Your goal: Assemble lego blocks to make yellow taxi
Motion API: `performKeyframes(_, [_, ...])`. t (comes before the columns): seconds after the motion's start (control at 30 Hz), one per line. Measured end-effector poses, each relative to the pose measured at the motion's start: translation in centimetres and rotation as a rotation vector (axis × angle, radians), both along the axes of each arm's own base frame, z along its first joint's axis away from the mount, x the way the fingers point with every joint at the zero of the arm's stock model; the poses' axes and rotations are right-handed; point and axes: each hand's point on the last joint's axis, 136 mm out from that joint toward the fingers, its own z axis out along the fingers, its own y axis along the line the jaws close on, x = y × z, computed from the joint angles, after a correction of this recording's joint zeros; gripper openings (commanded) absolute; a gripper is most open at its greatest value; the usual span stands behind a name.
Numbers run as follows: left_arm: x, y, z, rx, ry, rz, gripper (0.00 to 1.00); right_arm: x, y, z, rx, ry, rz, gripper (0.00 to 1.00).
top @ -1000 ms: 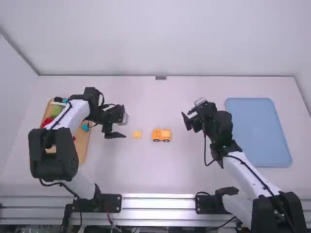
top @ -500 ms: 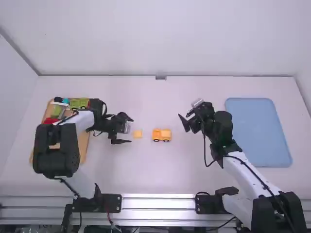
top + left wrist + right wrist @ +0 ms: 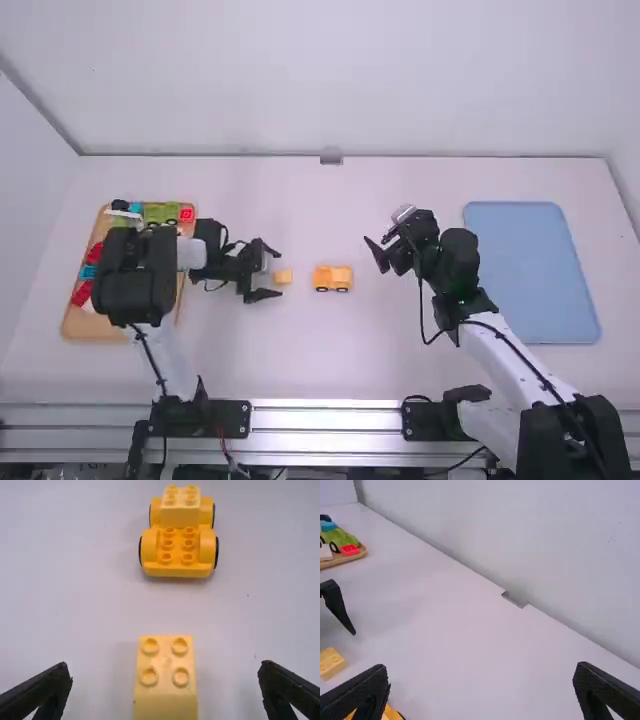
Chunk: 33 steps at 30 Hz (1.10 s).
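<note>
The left gripper [image 3: 281,274] is left of the middle of the high view, with its fingers wide apart. The small yellow block [image 3: 165,700] is between the two fingers in the left wrist view, and neither finger touches it. This block stands upright on the desk [image 3: 330,350], studs up. I judge that the step in hand is to grasp it.

The block should be light and quite stiff, of hard and smooth plastic, so it will not crush, but it can turn or slide if the pads press unevenly. It is best to take it by two flat opposite side walls, below the studs, and to leave the underside free for joining.

Near the centre of the high view is the yellow car [image 3: 332,278], with a pale yellow block [image 3: 180,510] mounted on one end and bare studs on the other. On its wheels it may roll under a push, so it should be held by the body while something is pressed down.

The right gripper [image 3: 375,255] is right of the centre, also wide and empty. Farther out, the wooden tray [image 3: 75,326] with coloured pieces lies at the left of the frame, and the blue tray [image 3: 530,270] at the right.
</note>
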Motion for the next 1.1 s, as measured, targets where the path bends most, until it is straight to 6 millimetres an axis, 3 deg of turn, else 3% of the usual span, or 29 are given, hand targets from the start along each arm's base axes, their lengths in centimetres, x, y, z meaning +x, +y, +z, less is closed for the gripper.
performKeyframes(0.17, [1.5,0.3,-0.2,-0.014,0.021,0.101,0.97,0.0,0.0,0.0,0.001,0.000,0.001,0.98])
performKeyframes(0.33, [1.6,0.3,-1.2,-0.037,0.090,0.144,0.91,0.0,0.0,0.0,0.000,0.000,0.003,0.98])
performKeyframes(0.53, [0.1,-0.3,-1.5,-0.067,0.124,0.098,0.66,0.0,0.0,0.0,0.000,-0.001,0.004,0.98])
performKeyframes(0.77, [-0.2,-0.3,-1.7,-0.045,0.061,0.063,0.56,0.0,0.0,0.0,0.000,0.000,0.004,0.98])
performKeyframes(1.1, [0.0,-0.3,-1.9,-0.036,0.012,0.055,0.32,0.0,0.0,0.0,0.001,0.001,0.003,0.98])
